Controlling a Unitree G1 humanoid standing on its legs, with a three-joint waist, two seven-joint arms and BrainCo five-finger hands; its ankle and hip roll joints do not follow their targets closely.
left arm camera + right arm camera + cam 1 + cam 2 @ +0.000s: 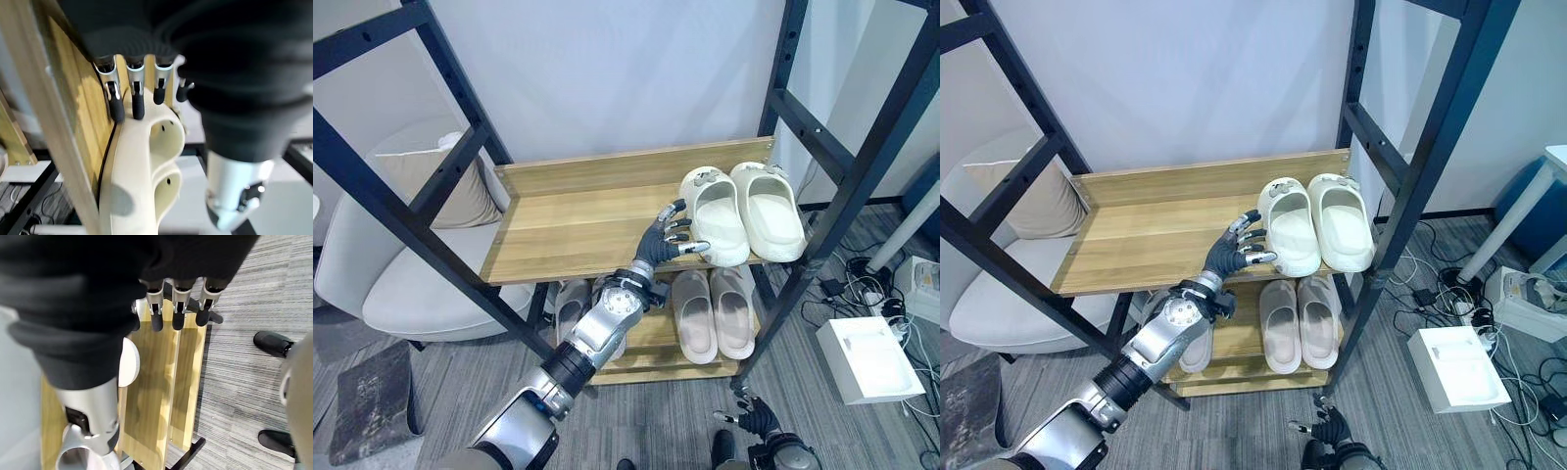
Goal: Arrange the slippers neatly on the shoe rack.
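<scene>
A black metal frame is seen standing over a wooden shoe rack against a pale wall. An armchair with a beige cushion is placed to the left of the rack, and a white box among cables is seen on the grey carpet to the right.

The upper shelf is occupied at its right end by one pair of cream slippers, set side by side with toes toward the wall; the rest of that shelf is bare wood. On the lower shelf a pair of beige slippers is placed to the right, and further pale slippers are partly hidden behind the left arm.

The left hand is held at the near left side of the cream pair, just beside the left slipper's heel. Its fingers are extended and loosely spread, with dark tips touching the slipper's side; nothing is grasped.

The right hand is seen low over the carpet, near and to the right of the rack. Its fingers are relaxed and nothing is held.
</scene>
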